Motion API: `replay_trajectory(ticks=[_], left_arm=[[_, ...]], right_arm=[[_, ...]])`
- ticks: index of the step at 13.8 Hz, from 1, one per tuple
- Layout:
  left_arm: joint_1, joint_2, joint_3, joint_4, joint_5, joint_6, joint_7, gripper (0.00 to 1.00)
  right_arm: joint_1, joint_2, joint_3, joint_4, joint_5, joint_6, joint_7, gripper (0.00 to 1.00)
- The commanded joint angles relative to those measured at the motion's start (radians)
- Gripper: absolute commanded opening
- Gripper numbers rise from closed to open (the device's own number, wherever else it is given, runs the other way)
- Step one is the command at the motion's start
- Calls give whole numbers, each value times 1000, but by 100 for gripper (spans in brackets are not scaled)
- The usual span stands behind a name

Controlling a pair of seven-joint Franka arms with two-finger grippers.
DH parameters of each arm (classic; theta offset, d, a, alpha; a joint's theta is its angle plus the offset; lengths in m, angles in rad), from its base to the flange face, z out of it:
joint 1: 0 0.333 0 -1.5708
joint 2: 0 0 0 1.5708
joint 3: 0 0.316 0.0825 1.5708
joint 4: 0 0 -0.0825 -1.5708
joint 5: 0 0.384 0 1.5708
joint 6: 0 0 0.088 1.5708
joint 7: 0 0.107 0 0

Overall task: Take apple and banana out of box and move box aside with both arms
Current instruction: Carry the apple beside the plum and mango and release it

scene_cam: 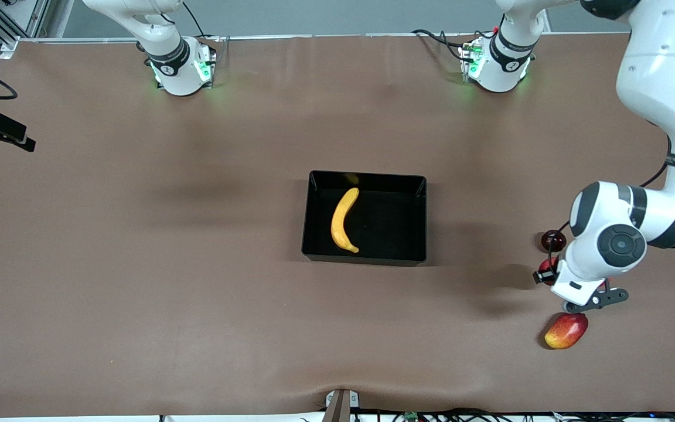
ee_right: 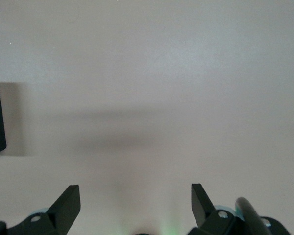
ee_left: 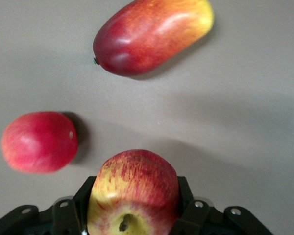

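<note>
The left gripper [ee_left: 133, 215] gripped the apple [ee_left: 133, 191] across its middle above the table near the mango [ee_left: 152, 35]; firm, smooth, light (likely slippery). The banana [scene_cam: 344, 220] lay in the box [scene_cam: 365, 256], well apart. The right gripper [ee_right: 135, 203] waited, fingers wide, holding nothing.

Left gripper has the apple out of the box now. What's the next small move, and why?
Probably lower and let go: the left gripper grips the apple above bare table beside the mango and another red fruit. The banana lies in the box; the open right gripper waits.
</note>
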Motion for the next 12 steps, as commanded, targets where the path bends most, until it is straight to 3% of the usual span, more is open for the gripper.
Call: replay_trajectory(ticks=[1,5,6,7,8,11,12], left_arm=[[41,51,-14,4,21,71,20,0],[55,84,-14,12,5,108,19,0],[55,86,-14,13,2,108,19,12],[55,92,-14,13,4,110,20,53],[56,92,-14,13,4,125,20,100],[58,45,-41,9,-2,102,5,100],[56,11,-81,10,-19,37,2,100]], right_arm=[[-15,13,9,26,20,-9,-11,100],[-15,13,9,24,20,-9,-11,100],[-15,13,8,24,20,-9,-11,100],[-15,13,8,24,20,-9,-11,100],[-15,13,8,24,20,-9,-11,100],[-15,13,8,24,20,-9,-11,100],[-15,14,9,24,20,-9,-11,100]])
